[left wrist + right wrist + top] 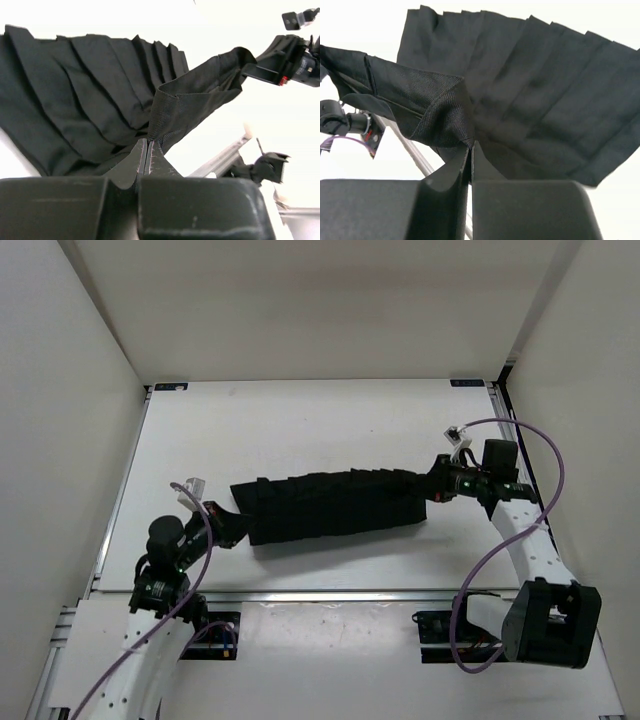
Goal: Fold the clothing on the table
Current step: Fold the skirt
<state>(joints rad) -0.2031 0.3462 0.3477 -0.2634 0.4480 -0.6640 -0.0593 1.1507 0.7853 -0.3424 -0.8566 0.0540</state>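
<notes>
Your left gripper (232,523) is clamped on the left end of the clothing (335,502). Your right gripper (437,485) is pinched tight on its right end. The pleated fabric stretches between them over the table (300,420).

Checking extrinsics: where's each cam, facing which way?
Top external: above, behind the robot, looking down at the table; both arms show, left gripper and right gripper pinching opposite ends of the clothing.
Left wrist: on the left arm, facing along its shut fingers towards the right arm.
Right wrist: on the right arm, facing along its shut fingers towards the left arm.
Shared: both wrist views show the clothing and the opposite arm.
</notes>
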